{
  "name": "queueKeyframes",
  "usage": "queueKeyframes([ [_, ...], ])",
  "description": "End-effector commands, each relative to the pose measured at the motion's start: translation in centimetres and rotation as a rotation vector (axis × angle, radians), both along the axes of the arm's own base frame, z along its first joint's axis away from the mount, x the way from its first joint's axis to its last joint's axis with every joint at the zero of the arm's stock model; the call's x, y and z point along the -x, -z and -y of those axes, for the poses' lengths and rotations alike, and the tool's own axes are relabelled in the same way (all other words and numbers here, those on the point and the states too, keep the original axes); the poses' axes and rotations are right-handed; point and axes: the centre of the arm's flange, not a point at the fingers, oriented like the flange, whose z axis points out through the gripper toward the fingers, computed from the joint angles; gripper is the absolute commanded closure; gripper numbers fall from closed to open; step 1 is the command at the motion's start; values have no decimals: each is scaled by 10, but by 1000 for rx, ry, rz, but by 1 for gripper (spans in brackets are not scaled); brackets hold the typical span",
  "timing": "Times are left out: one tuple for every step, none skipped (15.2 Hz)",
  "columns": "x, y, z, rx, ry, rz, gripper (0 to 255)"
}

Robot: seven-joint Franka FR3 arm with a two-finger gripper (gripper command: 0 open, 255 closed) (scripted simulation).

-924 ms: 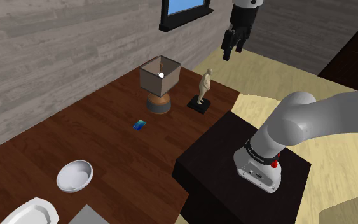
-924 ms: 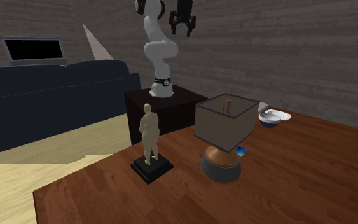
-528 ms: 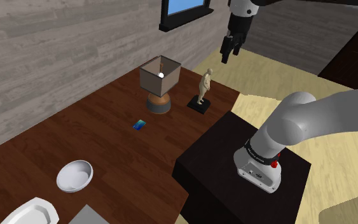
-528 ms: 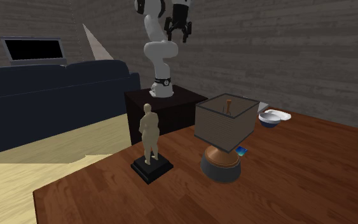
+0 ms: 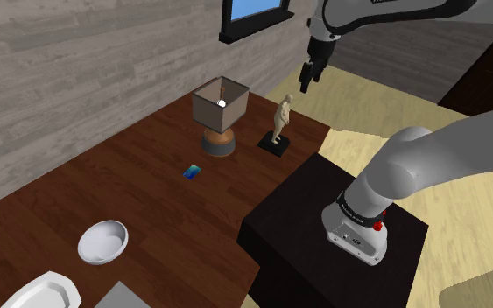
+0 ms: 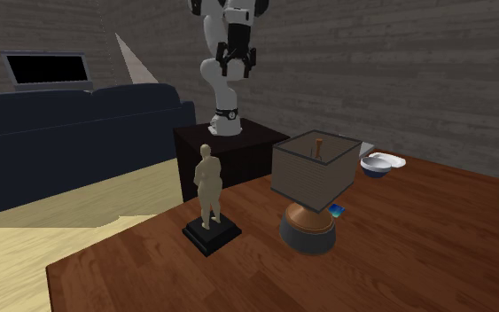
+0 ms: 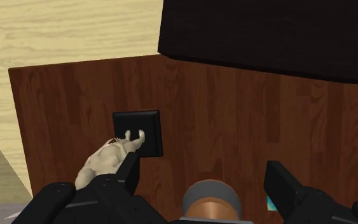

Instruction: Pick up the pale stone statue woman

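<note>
The pale tan statue of a woman [image 5: 281,116] stands upright on a black square base [image 5: 273,144] near the corner of the dark wooden table [image 5: 148,197]. In the second exterior view the statue [image 6: 208,188] stands beside a lamp. My gripper [image 5: 306,77] hangs high above the statue, a little to the shoulder view's right, and points down [image 6: 235,62]. In the wrist view the gripper [image 7: 203,164] is open with nothing between its fingers. The statue [image 7: 107,159] lies just outside one finger [image 7: 128,170], seen from overhead.
A lamp with a square grey shade [image 5: 221,105] stands close beside the statue. A small blue object [image 5: 192,171], a white bowl [image 5: 102,241] and a white plate [image 5: 38,293] lie farther along the table. The dark stand [image 5: 341,227] abuts the table. A sofa [image 6: 70,133] is beyond.
My gripper has come down and moved toward the shoulder view's left, nearer to the statue, staying open. The statue and lamp have not moved.
</note>
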Motion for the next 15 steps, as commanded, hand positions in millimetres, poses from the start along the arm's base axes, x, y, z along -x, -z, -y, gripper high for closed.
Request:
queueKeyframes([
  [-10, 14, 20, 3, -18, 10, 0],
  [-15, 21, 28, 4, -25, 13, 0],
  [-21, 29, 37, 5, -33, 17, 0],
  [-26, 36, 46, 6, -41, 21, 0],
  [-32, 43, 55, 7, -49, 25, 0],
  [-38, 51, 64, 8, -57, 28, 0],
  [-43, 58, 73, 9, -65, 32, 0],
  [-49, 65, 81, 10, -73, 36, 0],
  [-55, 72, 90, 11, -80, 40, 0],
  [-61, 80, 99, 12, -88, 44, 0],
  [-67, 87, 107, 13, -96, 47, 0],
  [-74, 94, 116, 14, -104, 51, 0],
  [-80, 101, 124, 15, -112, 55, 0],
  [-86, 108, 133, 16, -120, 59, 0],
  [-93, 115, 141, 17, -128, 62, 0],
])
